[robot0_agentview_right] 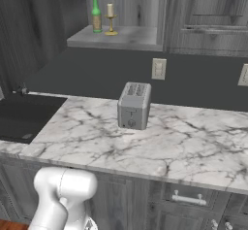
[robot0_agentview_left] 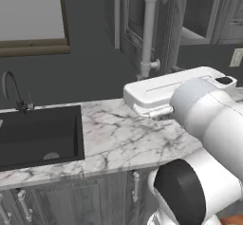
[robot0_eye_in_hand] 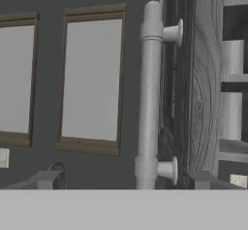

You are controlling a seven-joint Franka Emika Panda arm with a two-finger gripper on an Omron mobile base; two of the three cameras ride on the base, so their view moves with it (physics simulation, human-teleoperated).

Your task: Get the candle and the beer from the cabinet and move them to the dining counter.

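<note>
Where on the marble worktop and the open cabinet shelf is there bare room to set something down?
Worktop: wide bare marble right of the toaster, and a strip between it and the black sink. Cabinet shelf: bare to the right; the beer and candle crowd its left end.

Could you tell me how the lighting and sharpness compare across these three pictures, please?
Right base view: even, flat light, the beer and candle small but legible on the cabinet shelf. Left base view: soft throughout, the near arm a pale blur, mild sheen on the handle. Hand view: dim, low contrast, the handle blurred by closeness.
</note>
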